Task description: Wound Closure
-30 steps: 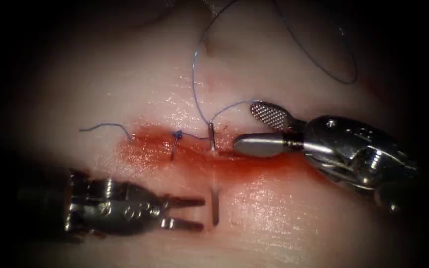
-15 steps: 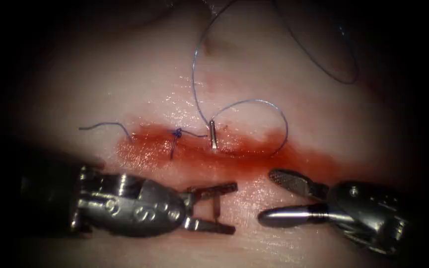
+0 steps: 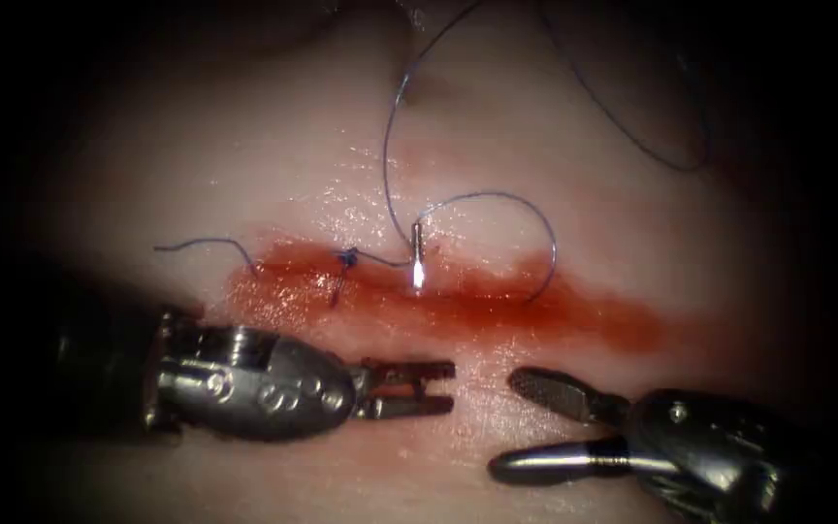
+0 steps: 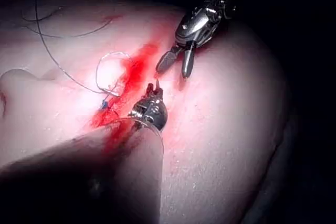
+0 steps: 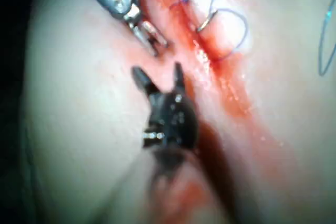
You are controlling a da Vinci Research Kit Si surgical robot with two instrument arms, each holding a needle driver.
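We see the tissue [image 3: 244, 136], a pale, glistening slab of pork belly whose edges fall away into darkness, so we can make out nothing of the room around it. A band of red fluid [image 3: 497, 306] runs along the cut [image 3: 380, 291] from left to right across the endoscope view. We can read no writing or brand mark on either tool.

The left tool [image 3: 417, 386] lies on the near side of the cut. Its jaws are closed on the needle [image 3: 418, 260] where the metal comes up out of the tissue there, a short crosswise piece between the two blades; the needle passes under the cut. Its other end stands out of the tissue on the far side of the cut and catches a bright glint.

The right tool [image 3: 508, 427] lies near the left one on the same near side, its jaws spread wide apart and holding nothing.

The thread [image 3: 521, 209] leaves the needle's far end, makes a round loop to the right that dips into the red fluid, and a second strand climbs away over the pale tissue. To the left of the needle a small blue knot [image 3: 346, 259] sits on the cut, with a cut tail of thread [image 3: 201, 245] trailing off to the left.

In the right wrist view we see the right tool [image 5: 157, 74] with jaws apart, just short of the left tool [image 5: 149, 38].
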